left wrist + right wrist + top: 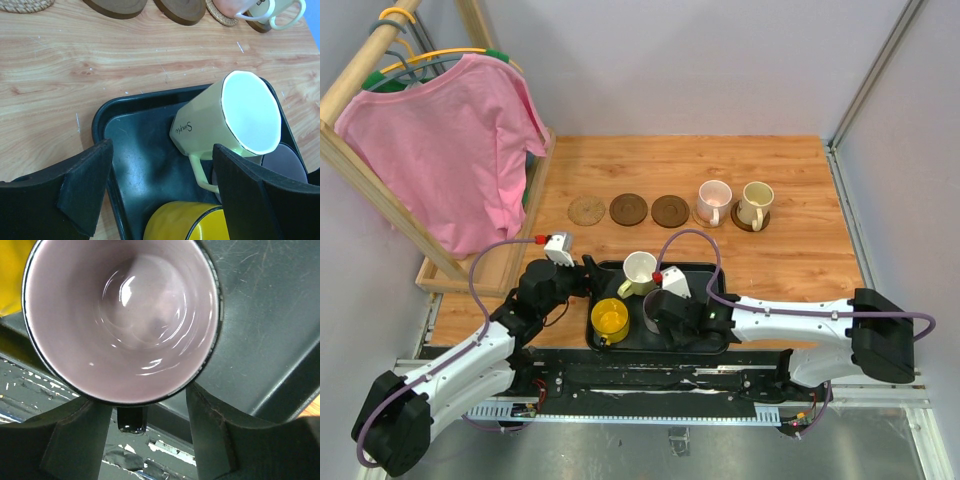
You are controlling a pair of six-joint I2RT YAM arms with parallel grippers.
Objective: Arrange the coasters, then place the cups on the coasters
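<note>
The greyish purple ceramic mug (120, 320) stands upright in the near half of the black rectangular tray (100, 120), beside the bright yellow mug (185, 222). My right gripper (144, 412) is on it from above, jaws part-way apart and straddling its dark handle (131, 421), with a gap on each side. My left gripper (162, 185) hangs over the tray's left end, jaws wide and empty. The pale yellow-cream faceted mug (210, 125) stands at the tray's far side.

The tray lies at the middle of the wooden worktop's (790, 270) near edge. Nearer the far edge runs a row, left to right:
- a bare tan cork coaster (586, 210)
- a dark brown wood coaster (629, 208)
- a second dark brown wood coaster (670, 210)
- the pale pink mug (713, 200) on another cork coaster (701, 217)
- the cream-white mug (756, 203) on a third dark coaster (760, 225)
</note>
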